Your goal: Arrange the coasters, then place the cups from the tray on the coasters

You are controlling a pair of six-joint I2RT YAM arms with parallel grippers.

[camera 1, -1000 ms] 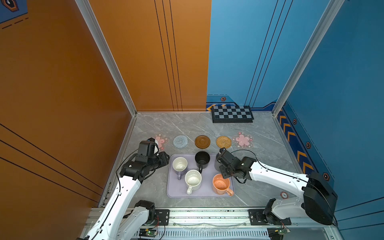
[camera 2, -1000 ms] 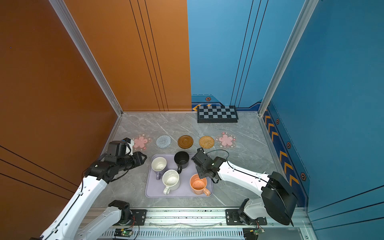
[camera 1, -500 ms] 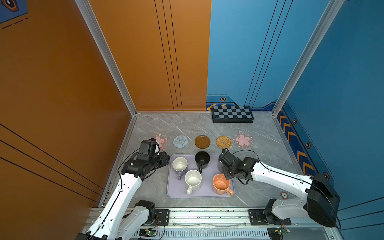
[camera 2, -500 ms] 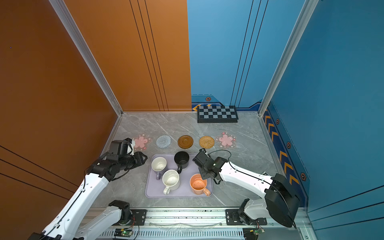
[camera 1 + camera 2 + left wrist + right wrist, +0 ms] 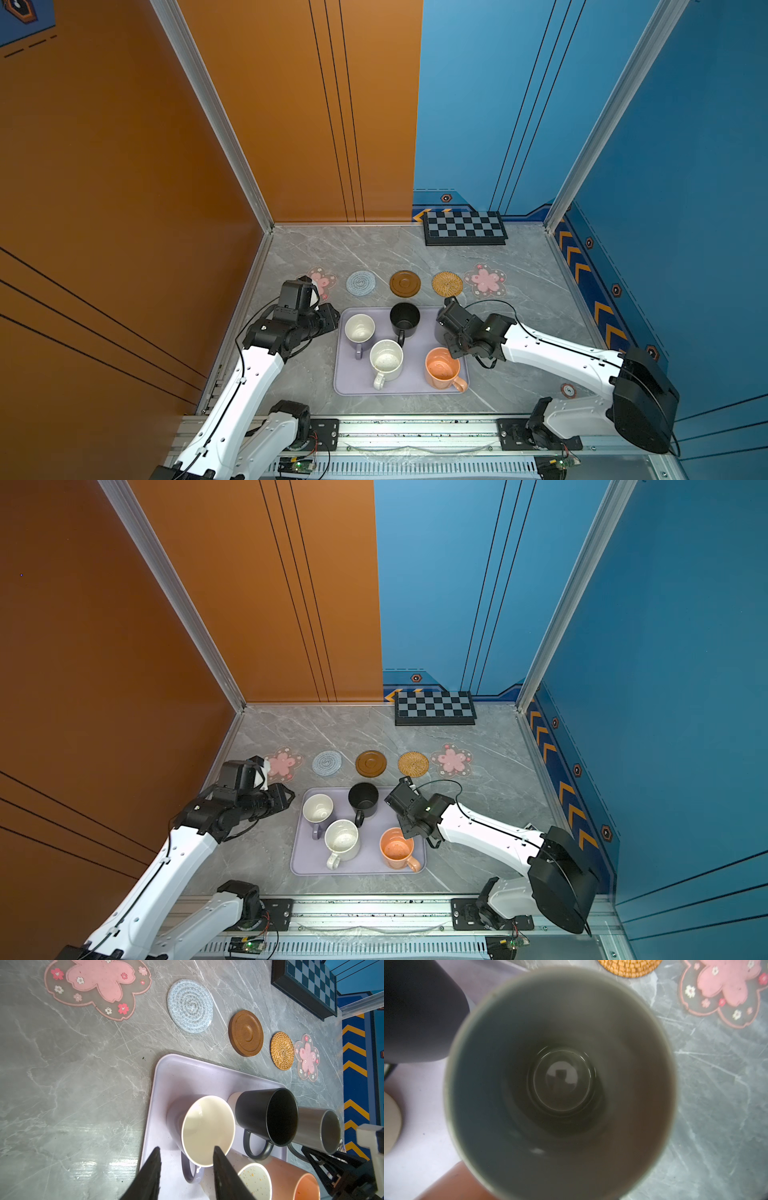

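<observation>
Five coasters lie in a row behind the tray (image 5: 353, 384): pink flower (image 5: 322, 280), grey-white spiral (image 5: 360, 283), wooden disc (image 5: 404, 283), rattan (image 5: 447, 284), pink flower (image 5: 485, 280). On the tray stand the lavender cup (image 5: 360, 328), black cup (image 5: 404, 318), white speckled cup (image 5: 386, 359) and orange cup (image 5: 442, 368). My right gripper (image 5: 446, 336) hangs over the grey cup (image 5: 315, 1126), whose inside fills the right wrist view (image 5: 560, 1084); its jaws are hidden there. My left gripper (image 5: 186, 1147) is open and empty, beside the tray's left edge, pointing at the lavender cup.
A black-and-grey chequered board (image 5: 465, 228) lies against the back wall. Orange wall on the left, blue wall with chevron strip on the right. The marble tabletop (image 5: 540, 291) ends at a metal rail along the front.
My right gripper has edged slightly to the right above the grey cup. The left arm has hardly moved.
</observation>
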